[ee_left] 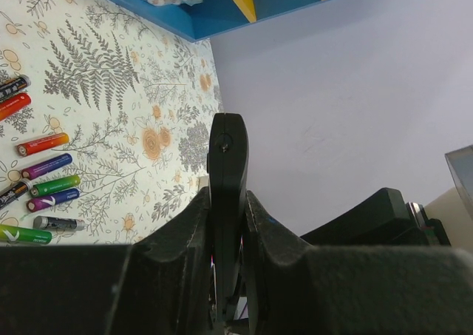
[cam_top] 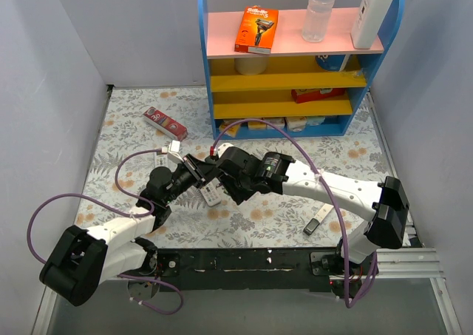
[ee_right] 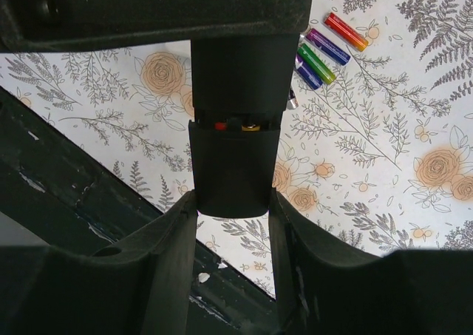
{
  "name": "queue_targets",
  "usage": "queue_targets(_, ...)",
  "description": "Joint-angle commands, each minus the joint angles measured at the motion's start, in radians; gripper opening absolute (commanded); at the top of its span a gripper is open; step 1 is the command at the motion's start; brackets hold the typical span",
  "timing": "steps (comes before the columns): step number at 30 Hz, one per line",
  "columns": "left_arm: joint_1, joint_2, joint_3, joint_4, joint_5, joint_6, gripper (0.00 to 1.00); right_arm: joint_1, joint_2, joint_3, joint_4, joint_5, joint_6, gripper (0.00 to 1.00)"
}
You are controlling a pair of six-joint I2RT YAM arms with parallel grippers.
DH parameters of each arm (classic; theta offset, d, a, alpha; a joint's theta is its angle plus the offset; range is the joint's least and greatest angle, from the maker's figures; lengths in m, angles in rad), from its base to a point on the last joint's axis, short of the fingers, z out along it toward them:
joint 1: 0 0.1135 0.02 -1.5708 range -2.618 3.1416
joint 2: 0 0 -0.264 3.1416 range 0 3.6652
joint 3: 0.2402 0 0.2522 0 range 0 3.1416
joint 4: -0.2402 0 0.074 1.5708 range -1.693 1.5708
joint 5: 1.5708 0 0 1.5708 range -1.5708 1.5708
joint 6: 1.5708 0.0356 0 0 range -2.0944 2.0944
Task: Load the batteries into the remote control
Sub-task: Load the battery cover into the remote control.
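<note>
- The left gripper (ee_left: 228, 205) is clamping the black slim plastic remote control (ee_left: 228, 154) edge-on between its closed fingers. It is holding it above the floral-patterned table (ee_left: 111, 76), which is giving the other arm free access to its end.
- The right gripper (ee_right: 233, 205) is gripping the black battery cover (ee_right: 233, 172) at the near end of the remote control, one finger pressing each side. A grip across the width is suiting a slide along the body.
- A narrow gap is showing between that cover and the remote control's body, with red and yellow bits inside. These are probably cell ends sitting in the compartment, though the view is too dark to be sure.
- The small cylindrical batteries (ee_left: 54, 185), in red, orange, purple, green and black, are lying in a loose row on the table below the remote control, none being held.
- By my judgement, the cover step is being worked, either opening or shutting.
- A white slim remote (cam_top: 211, 196) is lying on the table just under the black remote control.
</note>
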Motion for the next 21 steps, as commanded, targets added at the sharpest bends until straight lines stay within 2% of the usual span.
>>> queue_targets(1, -0.003, -0.043, -0.011, 0.089, 0.044, 0.001, 0.0, 0.003, 0.025, 0.058, -0.027, 0.014, 0.014, 0.33)
queue_targets(21, -0.005, -0.085, -0.039, 0.167, 0.066, 0.041, 0.0, 0.001, 0.045, 0.09, -0.087, -0.024, 0.025, 0.33)
